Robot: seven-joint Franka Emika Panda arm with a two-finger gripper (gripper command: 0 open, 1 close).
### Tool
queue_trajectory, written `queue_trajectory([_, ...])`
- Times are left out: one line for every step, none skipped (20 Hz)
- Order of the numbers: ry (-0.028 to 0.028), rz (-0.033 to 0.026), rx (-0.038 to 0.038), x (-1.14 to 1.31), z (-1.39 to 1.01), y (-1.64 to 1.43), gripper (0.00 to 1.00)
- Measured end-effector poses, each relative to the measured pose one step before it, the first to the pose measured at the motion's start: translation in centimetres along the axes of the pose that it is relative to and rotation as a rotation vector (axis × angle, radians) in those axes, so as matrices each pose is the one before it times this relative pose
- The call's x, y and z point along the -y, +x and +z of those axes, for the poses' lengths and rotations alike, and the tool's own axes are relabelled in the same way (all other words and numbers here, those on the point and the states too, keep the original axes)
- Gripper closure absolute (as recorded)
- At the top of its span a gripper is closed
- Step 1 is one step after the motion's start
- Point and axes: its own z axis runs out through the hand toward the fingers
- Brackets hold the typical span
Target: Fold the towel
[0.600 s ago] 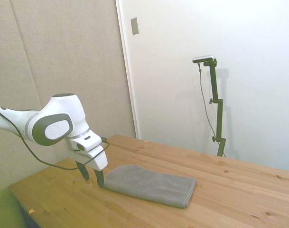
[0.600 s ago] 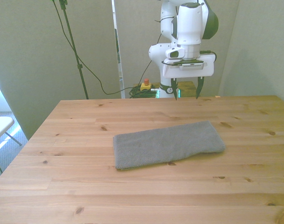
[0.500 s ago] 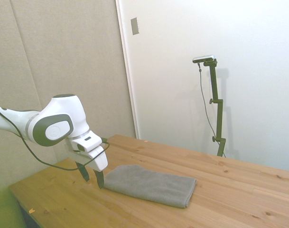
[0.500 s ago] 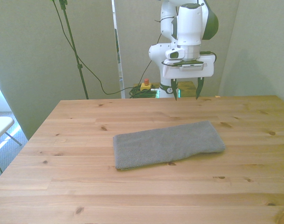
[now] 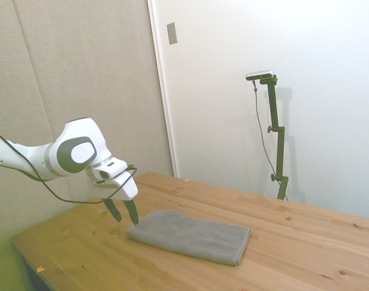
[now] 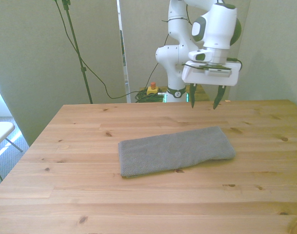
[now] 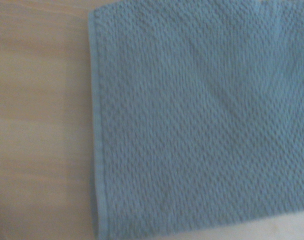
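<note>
Wooden desk (image 6: 65, 195) fills the room's middle. On it lies the grey towel (image 6: 175, 150), flat and folded. Above the towel's end at the front view's right hangs the gripper (image 6: 206, 102), wide open, holding nothing.

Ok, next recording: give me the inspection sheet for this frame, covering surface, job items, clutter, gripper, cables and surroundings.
Surface: wooden table, knotty planks, no spills seen.
Job's things: grey towel lies flat as a long layered strip near the table's middle; the wrist view shows one hemmed end.
Clutter: nothing seen.
Grippers: gripper hangs above the towel's end, jaws open, holding nothing.
Cables: black cable loops along the arm; another hangs behind the table.
Surroundings: beige wall panels, white door.
</note>
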Motion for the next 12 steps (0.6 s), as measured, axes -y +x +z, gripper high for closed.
queue_trajectory([-0.01421, -0.00254, -0.03562, 1.468, 0.225, -0.213, 0.00])
queue_trajectory([-0.00948, -0.00643, -0.03103, 1.572, 0.130, -0.493, 0.00])
queue_trajectory([-0.00863, -0.00844, -0.03127, 1.655, -0.006, -0.807, 0.00])
queue_trajectory([-0.01680, -0.00782, -0.03391, 1.564, -0.107, -0.985, 0.00])
queue_trajectory([-0.02792, -0.00363, -0.03744, 1.405, -0.212, -1.027, 0.00])
queue_trajectory([-0.04281, -0.00635, -0.03493, 1.097, -0.239, -0.985, 0.00])
queue_trajectory([-0.04775, -0.00786, -0.03216, 0.881, -0.257, -0.867, 0.00])
queue_trajectory([-0.03903, -0.00733, -0.03173, 0.796, -0.333, -0.658, 0.00])
queue_trajectory([-0.02777, -0.00848, -0.02860, 0.766, -0.350, -0.495, 0.00])
queue_trajectory([-0.02509, -0.01242, -0.02118, 0.675, -0.226, -0.444, 0.00])
queue_trajectory([-0.02128, -0.01490, -0.02001, 0.653, -0.135, -0.426, 0.00])
queue_trajectory([-0.01019, -0.01294, -0.01276, 0.685, -0.021, -0.376, 0.00])
